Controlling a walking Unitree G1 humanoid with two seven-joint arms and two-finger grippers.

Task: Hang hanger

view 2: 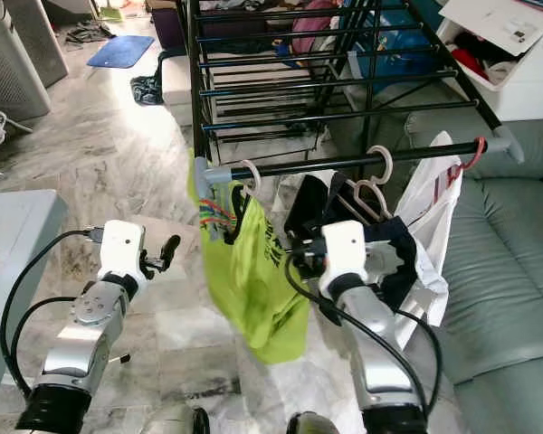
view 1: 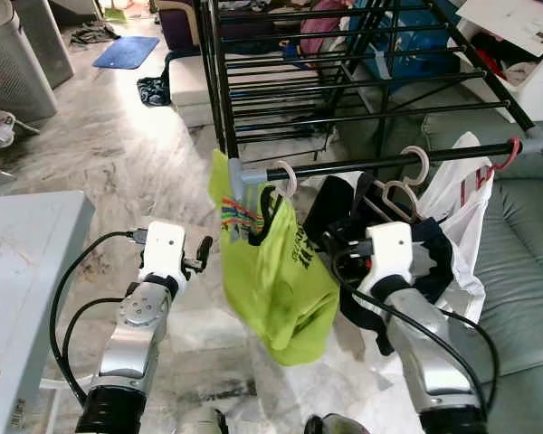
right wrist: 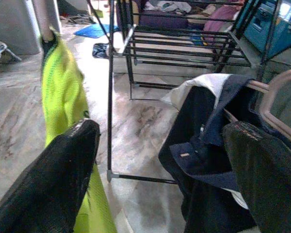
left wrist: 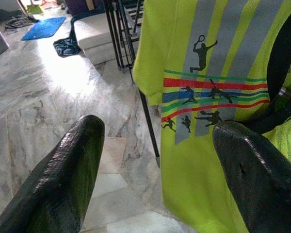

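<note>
**Hanger position relative to grippers**

Hanger (view 1: pixel 400 193) with dark garment (view 1: pixel 344 217) hangs on rack bar (view 1: pixel 362 165), just above our right gripper (right wrist: pixel 160 160), fingers apart. Left gripper (left wrist: pixel 155 165), fingers apart, faces the green shirt (view 1: pixel 271 271) just beside it.

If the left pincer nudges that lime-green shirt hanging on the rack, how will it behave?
The lime-green shirt hangs limp in folds, so it would probably swing and drape, not push back. Its hanger hook merely loops over the rail, so it may slide along. The left pincer is open beside it.
</note>
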